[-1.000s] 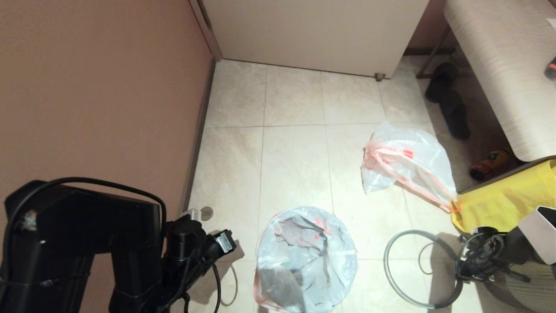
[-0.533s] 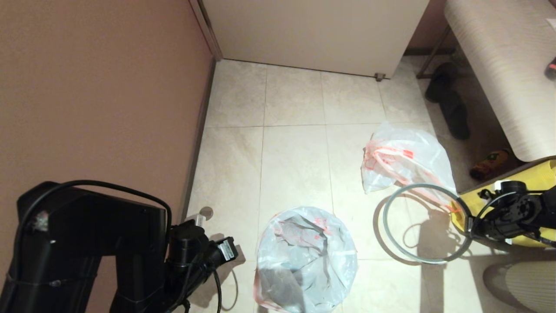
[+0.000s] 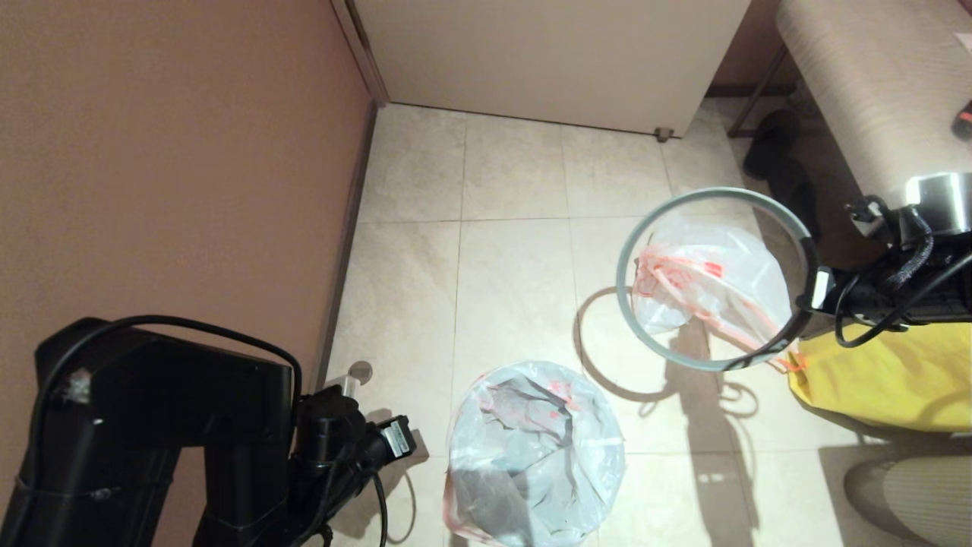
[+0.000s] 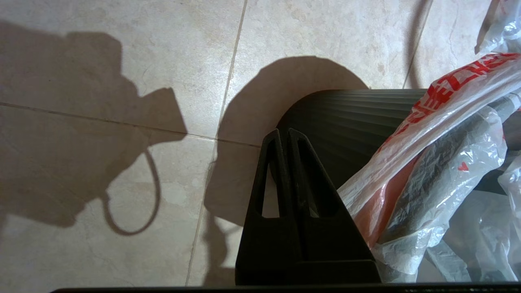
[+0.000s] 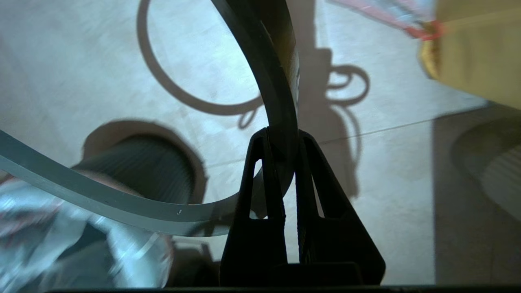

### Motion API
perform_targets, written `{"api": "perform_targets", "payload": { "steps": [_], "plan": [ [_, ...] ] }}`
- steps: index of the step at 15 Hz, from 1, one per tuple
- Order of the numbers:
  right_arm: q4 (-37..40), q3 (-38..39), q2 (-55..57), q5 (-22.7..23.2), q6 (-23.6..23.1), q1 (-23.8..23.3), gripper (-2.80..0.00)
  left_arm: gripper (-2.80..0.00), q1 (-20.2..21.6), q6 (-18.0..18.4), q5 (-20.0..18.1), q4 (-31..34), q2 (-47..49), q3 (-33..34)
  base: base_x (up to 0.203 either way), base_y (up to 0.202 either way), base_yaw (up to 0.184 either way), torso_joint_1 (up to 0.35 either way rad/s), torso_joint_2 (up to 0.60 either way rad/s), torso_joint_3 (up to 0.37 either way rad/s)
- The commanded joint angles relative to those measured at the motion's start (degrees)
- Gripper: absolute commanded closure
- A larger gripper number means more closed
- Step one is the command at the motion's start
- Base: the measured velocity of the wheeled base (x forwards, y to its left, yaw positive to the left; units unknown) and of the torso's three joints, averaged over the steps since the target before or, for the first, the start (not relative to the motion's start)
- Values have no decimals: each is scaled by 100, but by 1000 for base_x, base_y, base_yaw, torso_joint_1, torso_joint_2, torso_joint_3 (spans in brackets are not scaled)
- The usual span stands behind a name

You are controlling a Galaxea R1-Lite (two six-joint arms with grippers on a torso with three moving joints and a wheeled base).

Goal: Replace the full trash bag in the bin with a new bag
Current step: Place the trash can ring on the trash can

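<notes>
One small round black bin sits on the floor, mostly hidden by its limp translucent white liner bag. Right pincer pinches the grey hoop above the lumpy full white bag; left pincer, pressed together, hangs beside the bin.

Tiled floor (bin, bags)

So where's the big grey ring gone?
In the head view, the grey hoop rim is up in the air on the right, pinched by the right gripper, above the lumpy white plastic bag.
</notes>
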Motion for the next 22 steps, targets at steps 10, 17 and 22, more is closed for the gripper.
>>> {"api": "perform_targets", "payload": {
  "steps": [10, 17, 22],
  "plan": [
    [528, -28, 1039, -982, 563, 3352, 0, 0, 8, -26, 17, -272, -22, -1, 0, 0, 0, 0, 0, 0],
    [48, -94, 2430, -1026, 519, 3460, 0, 0, 17, -26, 17, -272, -13, -27, 0, 0, 0, 0, 0, 0],
    [31, -433, 2818, -1026, 422, 3309, 0, 0, 25, -26, 17, -272, -13, -36, 0, 0, 0, 0, 0, 0]
  ]
}}
